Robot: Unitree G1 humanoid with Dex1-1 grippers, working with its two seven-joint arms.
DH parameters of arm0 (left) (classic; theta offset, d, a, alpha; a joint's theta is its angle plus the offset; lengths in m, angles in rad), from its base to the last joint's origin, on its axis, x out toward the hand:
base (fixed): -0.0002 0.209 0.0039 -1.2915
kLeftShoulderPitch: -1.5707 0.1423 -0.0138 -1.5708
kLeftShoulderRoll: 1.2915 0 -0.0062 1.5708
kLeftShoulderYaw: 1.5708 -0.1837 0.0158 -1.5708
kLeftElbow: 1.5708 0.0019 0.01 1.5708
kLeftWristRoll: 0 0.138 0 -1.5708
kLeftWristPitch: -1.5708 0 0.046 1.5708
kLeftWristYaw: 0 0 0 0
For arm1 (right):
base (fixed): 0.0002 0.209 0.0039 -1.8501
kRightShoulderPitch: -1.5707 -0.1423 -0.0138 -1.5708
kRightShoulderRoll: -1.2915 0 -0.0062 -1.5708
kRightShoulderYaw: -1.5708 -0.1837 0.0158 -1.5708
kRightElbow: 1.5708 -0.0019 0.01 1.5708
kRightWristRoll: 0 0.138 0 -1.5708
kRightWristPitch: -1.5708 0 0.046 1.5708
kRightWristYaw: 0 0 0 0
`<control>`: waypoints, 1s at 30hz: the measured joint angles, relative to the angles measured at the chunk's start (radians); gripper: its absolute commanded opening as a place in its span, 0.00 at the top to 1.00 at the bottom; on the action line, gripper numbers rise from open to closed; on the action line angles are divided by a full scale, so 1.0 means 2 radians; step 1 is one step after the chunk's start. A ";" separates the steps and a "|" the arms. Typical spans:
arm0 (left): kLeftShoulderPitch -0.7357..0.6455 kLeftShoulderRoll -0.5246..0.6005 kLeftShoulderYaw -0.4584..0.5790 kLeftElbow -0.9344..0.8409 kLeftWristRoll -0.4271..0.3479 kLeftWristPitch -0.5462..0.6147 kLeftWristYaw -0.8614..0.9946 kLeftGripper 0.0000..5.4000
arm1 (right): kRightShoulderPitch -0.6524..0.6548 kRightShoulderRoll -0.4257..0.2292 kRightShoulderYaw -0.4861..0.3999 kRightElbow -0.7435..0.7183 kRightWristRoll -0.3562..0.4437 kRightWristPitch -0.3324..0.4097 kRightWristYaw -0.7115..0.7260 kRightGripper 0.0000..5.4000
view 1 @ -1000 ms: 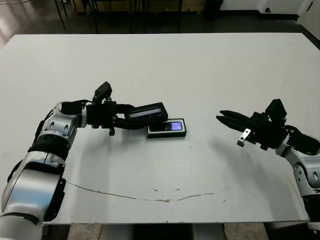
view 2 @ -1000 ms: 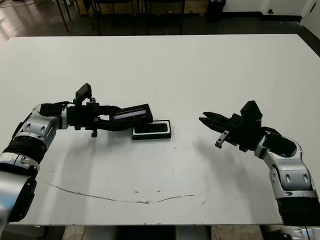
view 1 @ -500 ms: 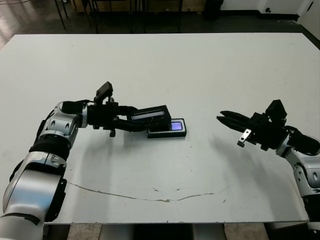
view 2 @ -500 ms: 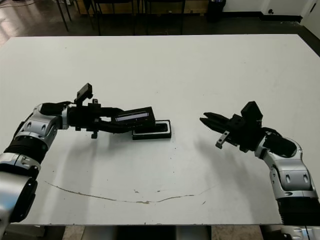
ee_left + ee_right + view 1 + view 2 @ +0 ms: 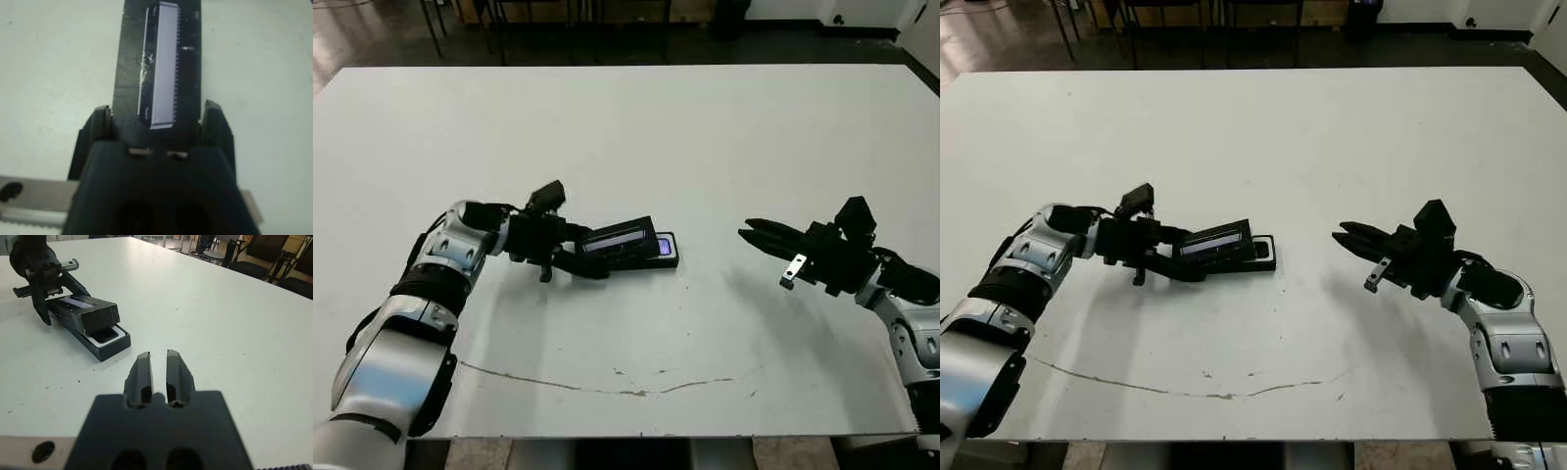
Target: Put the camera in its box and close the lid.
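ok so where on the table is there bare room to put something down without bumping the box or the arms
The table is bare across its far half, beyond both arms. There is also bare top between the box and the right gripper, and along the near edge by the thin dark streak. It is crowded left of centre, where the left gripper holds the lid over the box.

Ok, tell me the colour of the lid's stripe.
Pale silvery-lilac, running lengthwise along the black lid; the left wrist view shows it best.

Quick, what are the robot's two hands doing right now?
Left gripper: shut on the flat black lid with the silvery stripe.
Right gripper: shut, holding nothing.
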 measured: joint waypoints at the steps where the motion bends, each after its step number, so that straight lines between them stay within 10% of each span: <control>1: -0.003 -0.002 -0.001 0.002 0.001 -0.001 0.000 0.74 | 0.000 0.000 0.000 0.000 0.000 0.000 0.000 1.00; 30: -0.125 -0.092 -0.060 0.148 0.101 -0.008 0.041 0.74 | 0.029 -0.008 -0.026 -0.028 0.029 0.022 0.010 1.00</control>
